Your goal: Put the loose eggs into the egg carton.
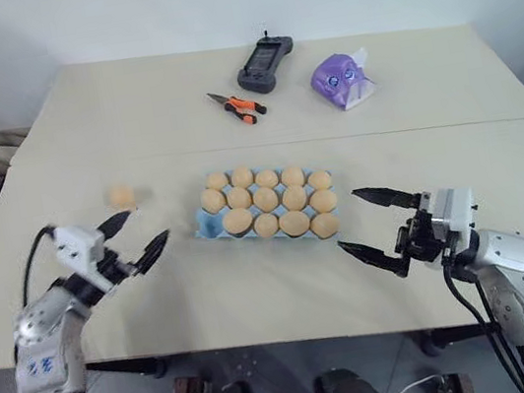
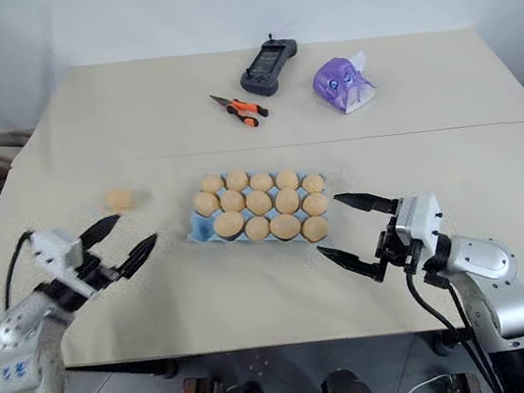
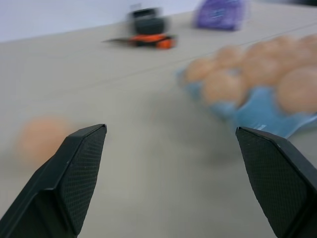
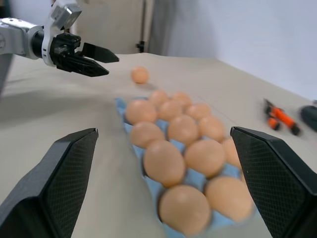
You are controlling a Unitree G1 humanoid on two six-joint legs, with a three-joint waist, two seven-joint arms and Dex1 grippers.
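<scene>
The light-blue egg carton [image 1: 207,228] lies mid-table, with several tan eggs in its cups and bare blue showing at its front-left corner. One loose egg [image 1: 121,196] rests on the table to the carton's left. My left gripper [image 1: 147,226] hovers open and empty just in front of that egg and to its right, between it and the carton. In the left wrist view, the loose egg [image 3: 42,141] sits beyond one fingertip [image 3: 84,163]. My right gripper [image 1: 347,219] is open and empty at the carton's front-right corner. Its wrist view looks across the carton [image 4: 121,106] to the loose egg [image 4: 140,75] and the left gripper [image 4: 112,66].
At the back of the table lie orange-handled pliers [image 1: 240,106], a black handheld device [image 1: 265,64] and a purple tissue pack [image 1: 343,79]. A seam [image 1: 430,126] runs across the table behind the carton. The table's front edge is close below both grippers.
</scene>
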